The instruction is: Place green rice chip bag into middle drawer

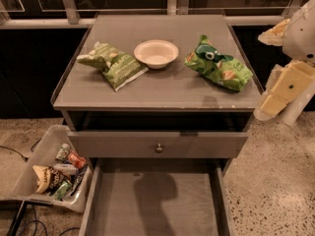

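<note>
Camera view: gripper [281,90] beside table [172,90], near green rice chip bag [219,65]

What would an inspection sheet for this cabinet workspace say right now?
Surface: grey cabinet top, carrying two bags and a bowl.
Job's things: crinkled bright green rice chip bag on the top's right side; wide grey middle drawer pulled open.
Clutter: paler olive-green striped bag; round white bowl.
Grippers: cream pincer at the right edge, apart from the bag.
Cables: dark cable on the floor, left.
Surroundings: pale plastic bin of snacks; speckled floor.
</note>
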Available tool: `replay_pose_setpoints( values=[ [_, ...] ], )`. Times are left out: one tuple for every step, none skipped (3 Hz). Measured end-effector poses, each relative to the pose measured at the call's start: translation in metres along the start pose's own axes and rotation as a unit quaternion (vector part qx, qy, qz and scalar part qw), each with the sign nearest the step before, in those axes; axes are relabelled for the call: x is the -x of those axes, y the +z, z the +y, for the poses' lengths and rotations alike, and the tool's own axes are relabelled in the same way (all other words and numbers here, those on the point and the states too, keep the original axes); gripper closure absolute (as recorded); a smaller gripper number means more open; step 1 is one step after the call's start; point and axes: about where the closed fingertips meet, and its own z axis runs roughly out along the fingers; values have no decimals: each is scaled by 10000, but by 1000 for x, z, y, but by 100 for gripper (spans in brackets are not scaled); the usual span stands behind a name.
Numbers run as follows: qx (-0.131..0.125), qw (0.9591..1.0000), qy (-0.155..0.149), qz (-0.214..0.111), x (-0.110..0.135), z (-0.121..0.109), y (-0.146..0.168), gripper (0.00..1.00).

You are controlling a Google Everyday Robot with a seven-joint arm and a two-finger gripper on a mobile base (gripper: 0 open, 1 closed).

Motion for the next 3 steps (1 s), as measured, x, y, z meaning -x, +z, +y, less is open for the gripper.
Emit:
replay_pose_setpoints(
  values=[
    [-165, 9958, 267, -855, 5, -12, 13, 0],
    [-551, 9847, 338, -1618, 17, -39, 26, 0],
    [-552, 9847, 338, -1617, 17, -39, 26, 0]
  ],
)
